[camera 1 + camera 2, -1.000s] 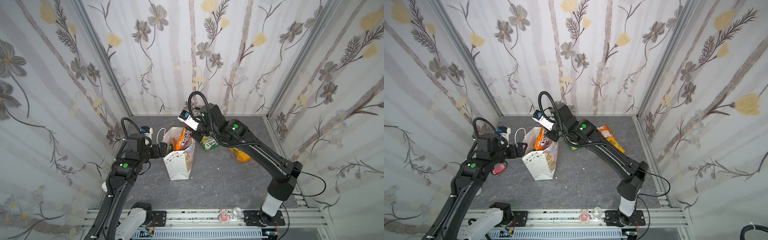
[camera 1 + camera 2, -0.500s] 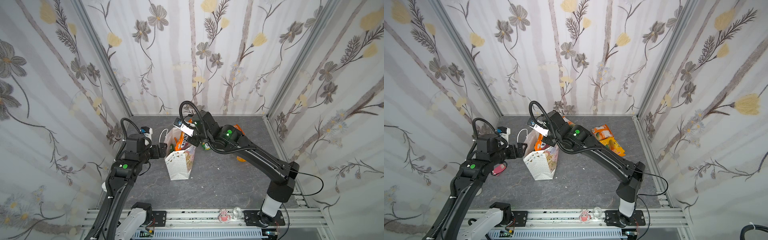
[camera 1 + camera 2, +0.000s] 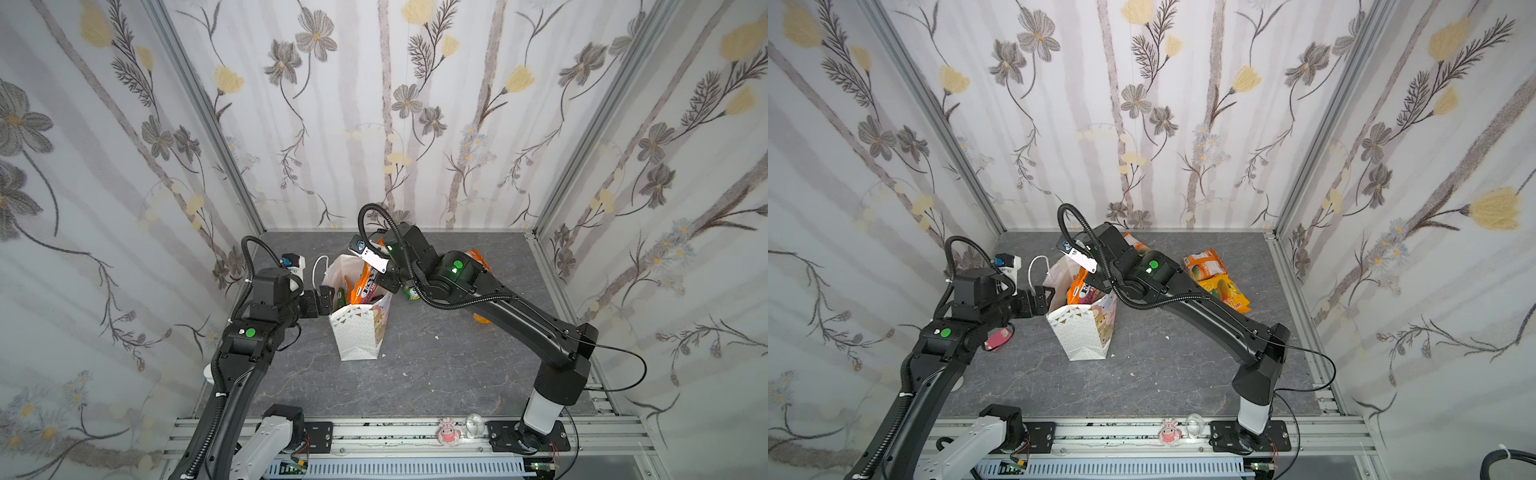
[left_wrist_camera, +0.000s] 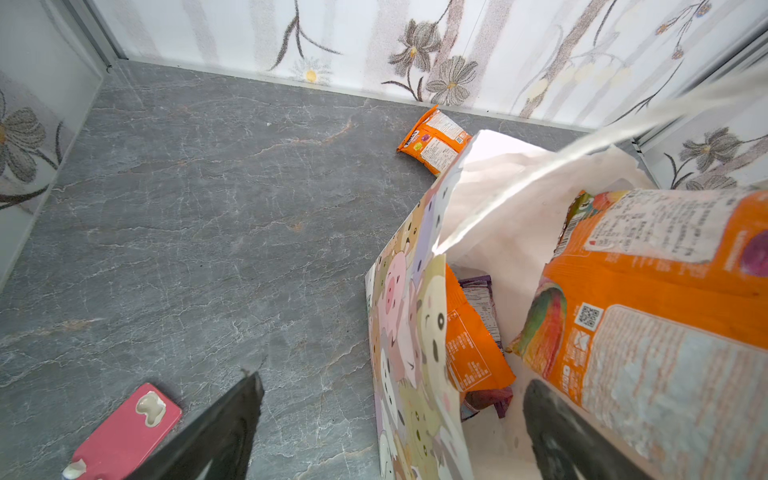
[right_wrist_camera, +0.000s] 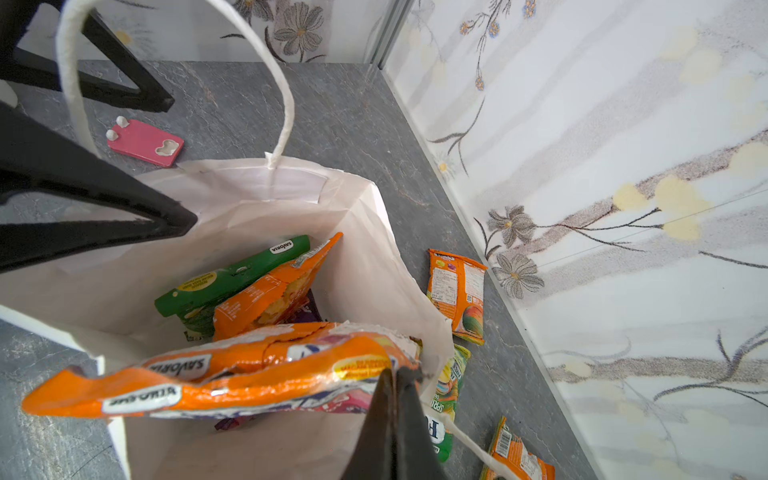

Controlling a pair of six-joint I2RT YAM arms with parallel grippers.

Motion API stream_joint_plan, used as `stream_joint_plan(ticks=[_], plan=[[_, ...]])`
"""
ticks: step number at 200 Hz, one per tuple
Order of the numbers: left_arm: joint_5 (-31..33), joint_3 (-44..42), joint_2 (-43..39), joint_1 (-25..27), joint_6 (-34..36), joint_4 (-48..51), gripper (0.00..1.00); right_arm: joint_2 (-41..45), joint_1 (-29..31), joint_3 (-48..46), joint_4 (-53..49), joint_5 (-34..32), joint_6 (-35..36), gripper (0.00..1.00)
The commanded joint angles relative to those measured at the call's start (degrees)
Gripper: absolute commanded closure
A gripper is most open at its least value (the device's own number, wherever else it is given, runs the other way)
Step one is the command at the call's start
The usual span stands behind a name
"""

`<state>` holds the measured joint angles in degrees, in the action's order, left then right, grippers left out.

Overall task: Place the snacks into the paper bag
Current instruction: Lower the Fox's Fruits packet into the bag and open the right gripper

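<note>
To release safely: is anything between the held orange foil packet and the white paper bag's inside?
Nothing visible. The right gripper holds the orange foil packet over the open white paper bag; the left gripper straddles its wall.

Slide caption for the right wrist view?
Right gripper pinching an orange packet over the open paper bag; a green packet already inside, a loose packet on the table.

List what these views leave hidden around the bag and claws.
Floor of the white paper gift bag: right wrist view, covered by the orange foil packet in the right claw.
That claw's grip: both top views, behind its own wrist.
Green foil packet beside the bag: right wrist view, bag rim covers part.
Left claw: left wrist view, bottom edge cuts it.
</note>
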<state>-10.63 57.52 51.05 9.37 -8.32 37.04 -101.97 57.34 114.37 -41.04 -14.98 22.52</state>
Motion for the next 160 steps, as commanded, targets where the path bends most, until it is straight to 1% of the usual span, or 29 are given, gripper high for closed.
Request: stream_joint_plan(ticks=[1, 37, 40, 43, 60, 69, 83, 95, 99, 160], plan=[[-0.09, 0.13, 0.03, 0.04, 0.36, -0.87, 0.02, 0.48, 0.49, -0.11, -0.24, -2.96, -0.56, 1.0], [-0.31, 0.3, 0.27, 0.04, 0.37, -0.83, 0.02, 0.41, 1.19, -0.16, -0.75, -3.59, -0.69, 1.0], [-0.35, 0.29, 0.22, 0.04, 0.36, -0.86, 0.02, 0.39, 1.26, -0.15, -0.73, -3.71, -0.75, 0.96], [-0.35, 0.27, 0.22, 0.04, 0.38, -0.83, 0.02, 0.39, 1.28, -0.11, -0.66, -3.73, -0.74, 0.94], [-0.4, 0.31, 0.19, 0.05, 0.4, -0.83, 0.02, 0.42, 1.52, -0.1, -0.56, -3.92, -0.73, 0.9], [-0.36, 0.31, 0.19, 0.08, 0.35, -0.84, 0.02, 0.45, 1.55, -0.1, -0.35, -4.15, -0.75, 0.84], [-0.52, 0.29, 0.24, 0.13, 0.38, -0.83, 0.02, 0.51, 1.71, -0.11, -0.03, -4.14, -0.68, 0.78], [-0.53, 0.27, 0.28, 0.13, 0.37, -0.83, 0.02, 0.64, 1.81, -0.11, 0.14, -4.5, -0.64, 0.7], [-0.5, 0.31, 0.32, 0.13, 0.35, -0.83, 0.02, 0.71, 1.81, -0.11, 0.22, -4.53, -0.64, 0.69], [-0.53, 0.32, 0.61, 0.13, 0.4, -0.83, 0.02, 1.84, 1.89, -0.11, 0.52, -2.08, -1.69, 0.69]])
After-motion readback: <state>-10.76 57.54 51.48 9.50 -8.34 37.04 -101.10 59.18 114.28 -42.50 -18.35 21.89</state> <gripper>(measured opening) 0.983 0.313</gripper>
